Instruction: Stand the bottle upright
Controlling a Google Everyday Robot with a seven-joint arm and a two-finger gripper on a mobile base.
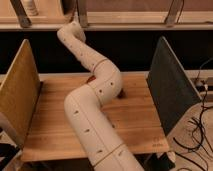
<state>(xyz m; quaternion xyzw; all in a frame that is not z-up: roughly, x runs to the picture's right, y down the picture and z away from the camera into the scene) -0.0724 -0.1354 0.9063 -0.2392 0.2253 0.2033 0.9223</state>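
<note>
My white arm [95, 107] rises from the bottom edge, bends over the wooden table [55, 125] and reaches back to the upper left, ending near the shelf rail [72, 29]. The gripper lies under the arm's bend and is hidden from view. The white bottle shows at the top left, behind the shelf rail. A sliver of the reddish-brown bowl [90, 79] peeks out beside the arm's elbow. A small dark shape [123, 93] shows just right of the elbow.
A tan upright panel [17, 95] stands on the table's left side and a dark grey panel [172, 90] on its right. A shelf rail [130, 25] runs along the back. Cables [197, 135] hang off to the right.
</note>
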